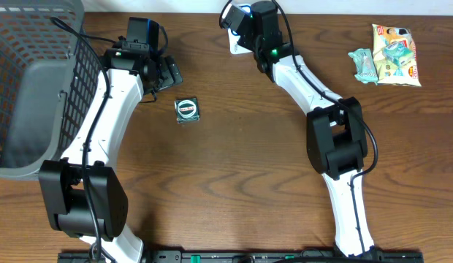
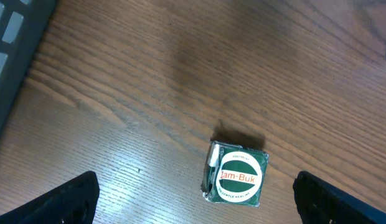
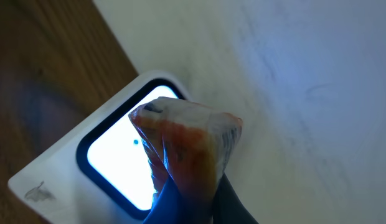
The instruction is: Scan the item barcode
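Plainly the scanning step is in hand. The right tool (image 1: 245, 33) is shut on a crinkly orange-and-white packet (image 3: 187, 149), gripping it by one end so that its far end stands free. That free end is held right up against the lit window (image 3: 115, 165) of the white scanner (image 3: 59, 177), which sits at the far edge of the bench (image 1: 234, 183), about midway along it. Holding the packet by one end keeps the tool clear of the glass. Whether a barcode faces the light cannot be told, since the side turned toward the window is hidden and the printing that shows is too blurred to read.

The left tool (image 1: 166, 71) stands wide and holds nothing. It hovers toward the left side of the bench, just short of a small green box (image 2: 236, 177) lying flat with its round label up, and its fingers hang well above the level of that box without touching it. My guess is that it waits there to take the box up in turn. A grey basket (image 1: 77, 80) fills the left edge, probably for scanned goods. More snack packets (image 1: 394, 55) lie at the far right corner, well apart from both arms.
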### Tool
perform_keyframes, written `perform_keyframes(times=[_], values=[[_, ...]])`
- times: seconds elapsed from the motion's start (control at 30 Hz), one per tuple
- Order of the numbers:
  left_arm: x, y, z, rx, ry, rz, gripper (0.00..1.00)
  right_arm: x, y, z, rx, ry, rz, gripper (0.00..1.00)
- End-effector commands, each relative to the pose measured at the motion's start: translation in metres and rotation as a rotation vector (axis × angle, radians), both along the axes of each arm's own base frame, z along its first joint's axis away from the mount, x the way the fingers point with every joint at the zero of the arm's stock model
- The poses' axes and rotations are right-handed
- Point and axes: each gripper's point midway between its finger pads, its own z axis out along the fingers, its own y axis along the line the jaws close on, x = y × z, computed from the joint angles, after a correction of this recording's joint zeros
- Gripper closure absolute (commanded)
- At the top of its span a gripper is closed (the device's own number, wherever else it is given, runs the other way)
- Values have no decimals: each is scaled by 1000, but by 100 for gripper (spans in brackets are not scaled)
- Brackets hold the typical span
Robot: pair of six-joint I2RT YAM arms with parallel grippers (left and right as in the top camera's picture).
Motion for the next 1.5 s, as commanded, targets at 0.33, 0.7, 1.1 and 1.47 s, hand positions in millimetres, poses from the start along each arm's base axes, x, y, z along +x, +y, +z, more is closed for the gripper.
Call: perform_keyframes(times=[0.33,0.7,1.1,1.47], values=[[1,1,1,8,-1,5,2,13,-143,87,148,-62,-417,99],[1,1,1,8,-1,5,2,-43,-349,17,32,265,-831,82],[1,1,1,8,-1,5,2,-60,-367,-6,288,378,-898,1],[1,1,1,7,-1,5,2,-46,-144,70,1110,677,-116,1]])
